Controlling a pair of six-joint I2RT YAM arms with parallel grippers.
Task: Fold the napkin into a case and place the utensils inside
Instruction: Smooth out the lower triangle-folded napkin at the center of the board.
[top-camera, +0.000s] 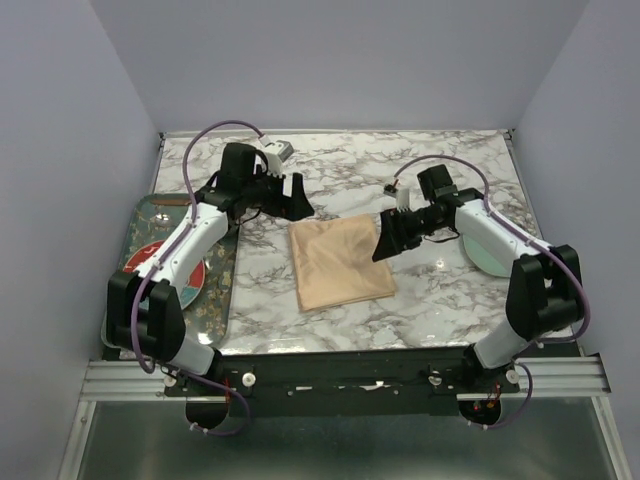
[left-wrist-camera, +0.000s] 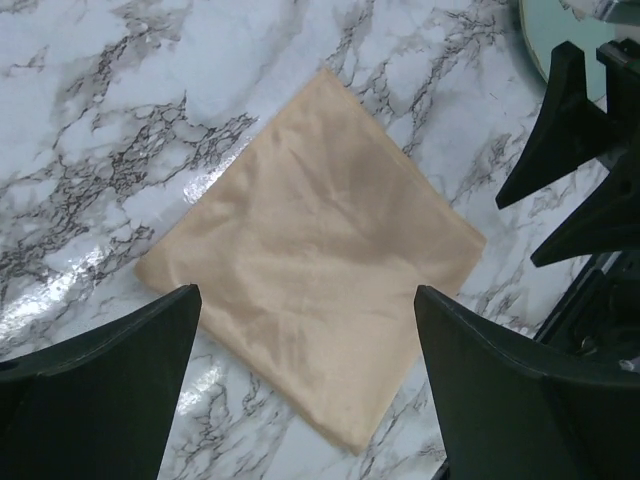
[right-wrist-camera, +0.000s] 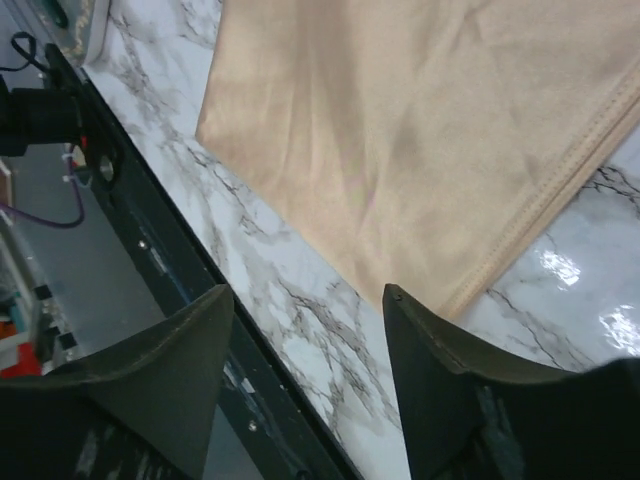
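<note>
At bench (top-camera: 440, 290) centre: napkin (top-camera: 340, 264) folded square, lying flat. Left claw (top-camera: 298, 199) spread wide, hovering just beyond its far-left corner. Right claw (top-camera: 388, 238) spread, hovering over its right edge.

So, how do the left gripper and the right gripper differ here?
The left gripper is by the napkin's far left corner; the right gripper is at its right edge. The left fingers stand wider apart than the right fingers. Both are open and hold nothing.
</note>
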